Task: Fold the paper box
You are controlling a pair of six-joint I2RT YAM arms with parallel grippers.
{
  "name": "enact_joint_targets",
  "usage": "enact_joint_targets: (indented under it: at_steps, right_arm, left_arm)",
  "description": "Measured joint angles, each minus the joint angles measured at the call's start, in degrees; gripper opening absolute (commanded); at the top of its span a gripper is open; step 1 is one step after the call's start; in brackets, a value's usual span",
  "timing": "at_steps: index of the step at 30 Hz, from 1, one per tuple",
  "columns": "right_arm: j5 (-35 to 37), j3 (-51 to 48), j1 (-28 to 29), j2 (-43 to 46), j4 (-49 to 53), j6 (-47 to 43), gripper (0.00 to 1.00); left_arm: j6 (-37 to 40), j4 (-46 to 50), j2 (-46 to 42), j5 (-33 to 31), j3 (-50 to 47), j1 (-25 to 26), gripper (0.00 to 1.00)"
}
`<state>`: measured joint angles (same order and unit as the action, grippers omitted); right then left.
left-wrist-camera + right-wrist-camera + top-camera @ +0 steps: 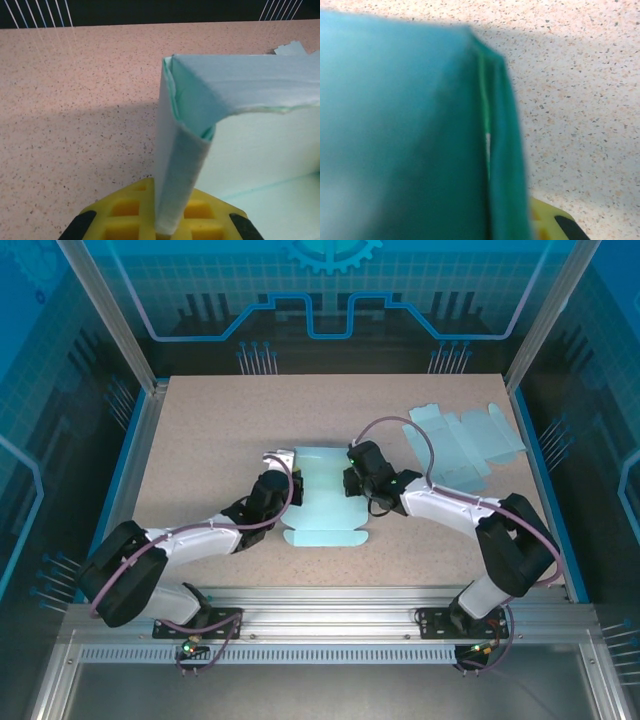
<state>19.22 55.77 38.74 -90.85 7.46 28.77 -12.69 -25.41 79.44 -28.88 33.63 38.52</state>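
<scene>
The light blue paper box [325, 502] lies half-formed in the middle of the table, its front flap flat on the surface. My left gripper [284, 472] is at the box's left side and is shut on that raised, doubled-over side wall [177, 165], which stands pinched between the yellow fingers [122, 210]. My right gripper [353, 480] is at the box's right side. Its wrist view is close up on the teal wall [410, 140], with the wall's folded edge running down into the jaws and one yellow finger [545, 225] showing beside it.
A second flat, unfolded paper blank [462, 440] lies at the back right of the table. Bare speckled tabletop [210, 430] stretches to the left and behind the box. Aluminium frame posts and blue walls enclose the table.
</scene>
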Motion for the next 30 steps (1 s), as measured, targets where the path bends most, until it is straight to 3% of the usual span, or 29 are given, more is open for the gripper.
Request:
enact_joint_targets:
  at_steps: [21, 30]
  right_arm:
    - [16.33, 16.04, 4.9, -11.74, 15.45, 2.8, 0.0]
    - [20.31, 20.98, 7.26, -16.33, 18.45, 4.48, 0.0]
  left_arm:
    - [-13.25, 7.78, -2.05, -4.9, -0.02, 3.15, 0.0]
    - [-19.06, 9.7, -0.68, -12.02, -0.09, 4.11, 0.0]
